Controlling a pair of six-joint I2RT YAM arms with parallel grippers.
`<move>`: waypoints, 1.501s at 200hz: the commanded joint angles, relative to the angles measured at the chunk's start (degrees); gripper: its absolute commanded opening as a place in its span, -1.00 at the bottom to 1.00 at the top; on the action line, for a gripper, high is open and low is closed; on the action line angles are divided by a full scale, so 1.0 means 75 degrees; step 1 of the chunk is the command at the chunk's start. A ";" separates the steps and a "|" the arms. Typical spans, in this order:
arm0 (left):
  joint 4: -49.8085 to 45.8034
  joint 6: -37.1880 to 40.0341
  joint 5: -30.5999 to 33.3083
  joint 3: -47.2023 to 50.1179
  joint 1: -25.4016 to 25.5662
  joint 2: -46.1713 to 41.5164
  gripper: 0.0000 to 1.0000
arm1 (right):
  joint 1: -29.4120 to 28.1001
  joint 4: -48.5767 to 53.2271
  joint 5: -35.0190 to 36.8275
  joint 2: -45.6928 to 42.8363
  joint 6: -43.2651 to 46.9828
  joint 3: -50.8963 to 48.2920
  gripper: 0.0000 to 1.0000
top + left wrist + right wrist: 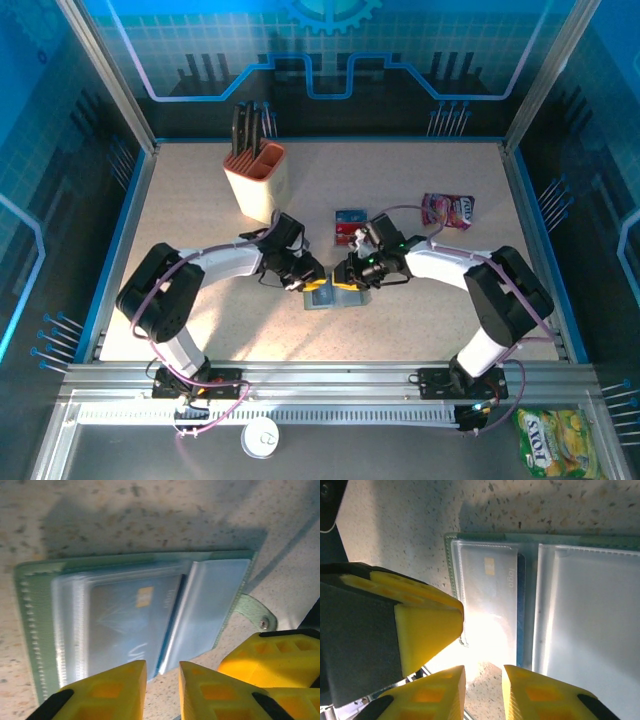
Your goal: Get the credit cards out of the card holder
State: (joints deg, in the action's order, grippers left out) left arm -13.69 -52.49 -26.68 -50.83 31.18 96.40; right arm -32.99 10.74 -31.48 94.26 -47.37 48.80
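Centre of table (200, 200): card holder (35, 630) lies open, blue credit card (125, 625) in its clear sleeve (70, 630). Narrow-set left gripper (162, 675) at card's near edge; pinch unclear. Likewise right gripper (484, 680) at holder's rim. Best: pin holder flat, draw card straight along sleeve, no twisting, or holder lifts too.

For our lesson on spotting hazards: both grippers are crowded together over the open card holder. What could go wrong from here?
1. The left gripper and right gripper sit almost touching at one edge of the card holder, so they could collide.
2. The blue card lies under a clear sleeve. A pinch may catch the sleeve with the card and drag the whole holder instead.
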 commanded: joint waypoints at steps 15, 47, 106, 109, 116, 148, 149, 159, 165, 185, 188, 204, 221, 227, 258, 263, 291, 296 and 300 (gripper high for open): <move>0.0102 0.0241 -0.0183 0.0452 -0.0200 -0.0357 -0.67 | -0.0308 -0.0212 0.0224 0.0439 -0.0208 0.0518 -0.45; -0.0114 0.0544 0.0010 0.0604 -0.0336 -0.0431 -0.82 | -0.0507 -0.0237 0.0275 0.0768 -0.0255 0.0703 -0.45; 0.0223 0.0500 -0.0190 0.0780 -0.0476 -0.0435 -0.87 | -0.0662 0.0486 0.0778 0.1009 0.0180 0.1075 -0.46; 0.0250 0.0485 -0.0202 0.0789 -0.0480 -0.0452 -0.87 | -0.0669 0.0524 0.0801 0.1008 0.0216 0.1093 -0.46; 0.0332 0.0441 -0.0219 0.0806 -0.0477 -0.0505 -0.87 | -0.0675 0.0640 0.0864 0.1019 0.0287 0.1132 -0.46; 0.0528 0.0313 -0.0459 0.0743 -0.0460 -0.0418 -0.88 | -0.0687 0.0899 0.1033 0.1025 0.0490 0.1194 -0.46; 0.0538 0.0310 -0.0472 0.0748 -0.0457 -0.0413 -0.88 | -0.0687 0.0894 0.1033 0.1026 0.0491 0.1199 -0.46; 0.0611 0.0270 -0.0477 0.0784 -0.0434 -0.0393 -0.89 | -0.0687 0.0909 0.1035 0.1041 0.0505 0.1187 -0.46; 0.0647 0.0254 -0.0473 0.0811 -0.0424 -0.0375 -0.90 | -0.0690 0.0917 0.1034 0.1044 0.0516 0.1185 -0.46; 0.0719 0.0228 -0.0514 0.0887 -0.0413 -0.0300 -0.92 | -0.0687 0.0942 0.1081 0.1050 0.0538 0.1178 -0.46; 0.0744 0.0234 -0.0517 0.0899 -0.0418 -0.0283 -0.92 | -0.0685 0.0943 0.1081 0.1050 0.0548 0.1181 -0.46; 0.0817 0.0213 -0.0546 0.0983 -0.0396 -0.0176 -0.94 | -0.0687 0.0984 0.1103 0.1097 0.0595 0.1210 -0.45; 0.0681 0.0297 -0.0468 0.1021 -0.0404 -0.0087 -0.96 | -0.0687 0.0991 0.1059 0.1184 0.0627 0.1255 -0.46; 0.0595 0.0347 -0.0403 0.1018 -0.0396 -0.0070 -0.97 | -0.0687 0.0973 0.1037 0.1200 0.0616 0.1270 -0.45; 0.0219 0.0586 -0.0087 0.1000 -0.0409 -0.0011 -0.99 | -0.0687 0.0943 0.0976 0.1321 0.0641 0.1303 -0.45; 0.0220 0.0587 -0.0075 0.1000 -0.0409 0.0008 -0.99 | -0.0687 0.0961 0.0976 0.1336 0.0653 0.1312 -0.45; 0.0209 0.0576 -0.0027 0.1001 -0.0408 0.0034 -1.00 | -0.0686 0.0980 0.0956 0.1401 0.0686 0.1328 -0.46; 0.0198 0.0575 -0.0029 0.1001 -0.0411 0.0037 -1.00 | -0.0681 0.0953 0.0930 0.1412 0.0680 0.1315 -0.48; 0.0197 0.0576 -0.0028 0.0997 -0.0408 0.0031 -1.00 | -0.0685 0.0929 0.0913 0.1421 0.0670 0.1321 -0.49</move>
State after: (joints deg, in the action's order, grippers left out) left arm -9.21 -49.36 -28.64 -44.07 27.92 95.61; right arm -37.45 16.93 -24.03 103.74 -43.33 57.56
